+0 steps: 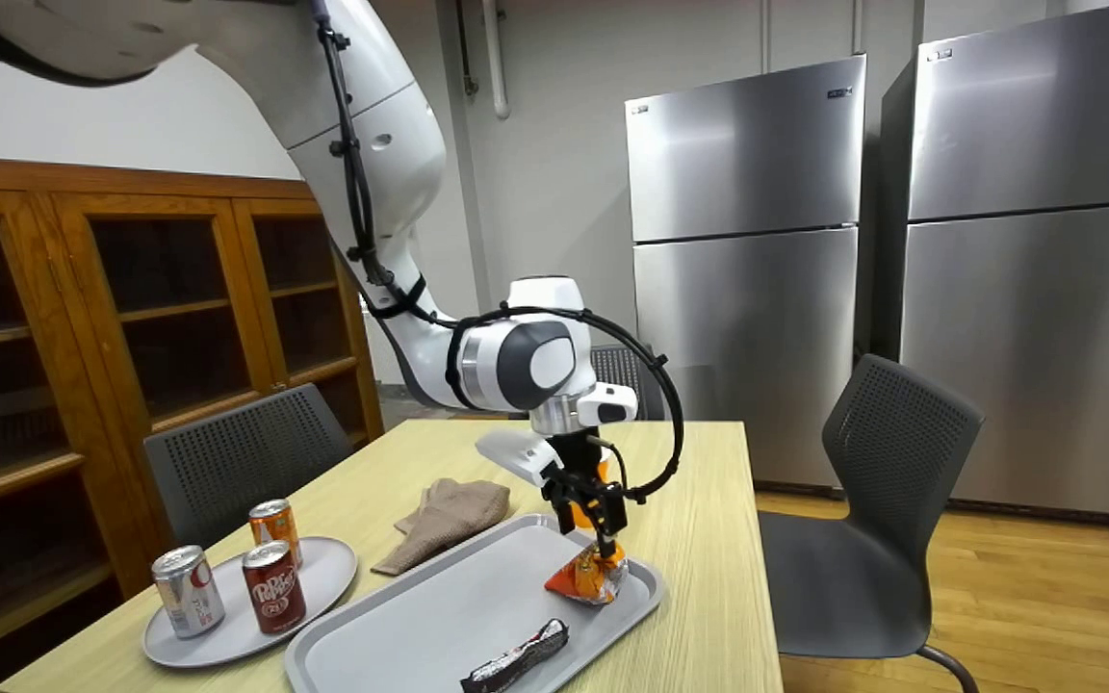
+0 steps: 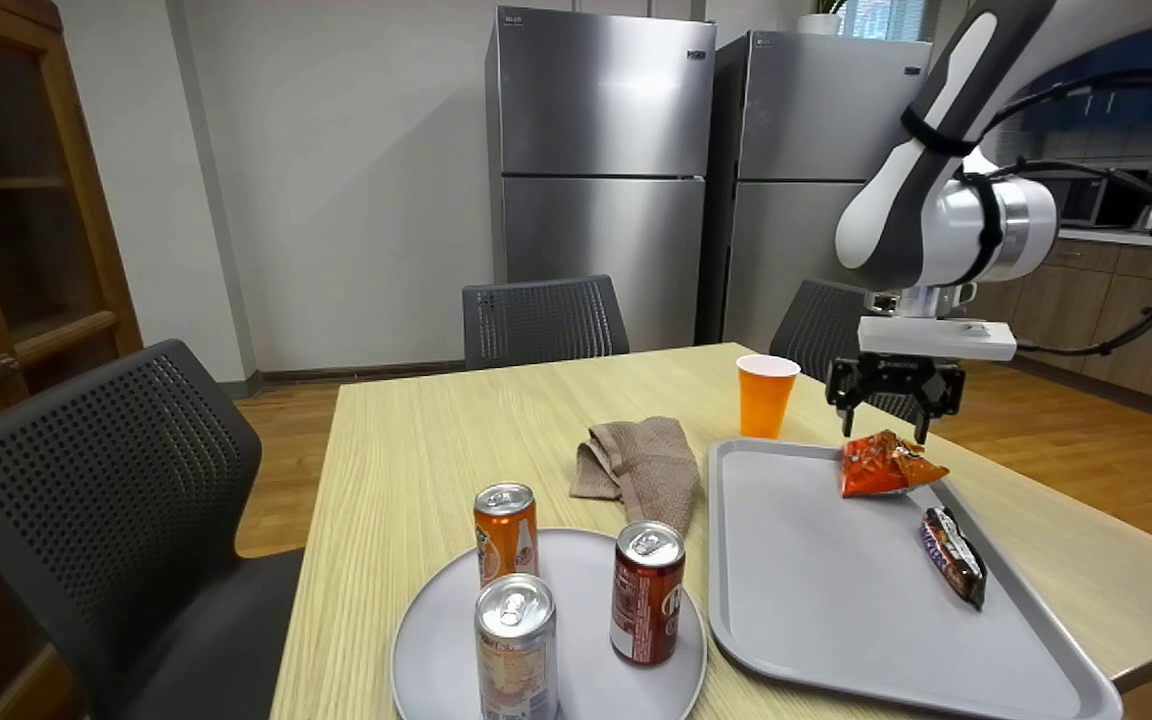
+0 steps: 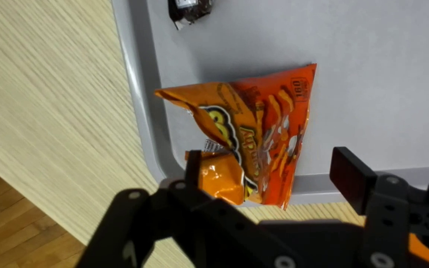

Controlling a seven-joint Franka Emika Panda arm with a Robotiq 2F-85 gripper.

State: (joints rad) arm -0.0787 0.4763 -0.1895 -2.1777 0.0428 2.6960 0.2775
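Observation:
My gripper (image 2: 884,430) points down over the far end of the grey tray (image 2: 826,580), its fingers spread wide. Just below it, a crumpled orange-red snack bag (image 2: 881,466) rests on the tray. In the wrist view the bag (image 3: 274,123) reaches into the space between the fingertips (image 3: 193,163); its folded orange end lies close by the left finger, and whether they touch I cannot tell. The right finger stands well apart from the bag. A dark-wrapped bar (image 1: 516,657) lies further along the tray, only its tip showing in the wrist view.
An orange cup (image 2: 764,400) stands beyond the tray, mostly behind the gripper in an exterior view. A brown cloth (image 2: 648,465) lies beside the tray. A round plate (image 1: 323,558) carries 3 soda cans. Dark chairs (image 1: 863,539) surround the table.

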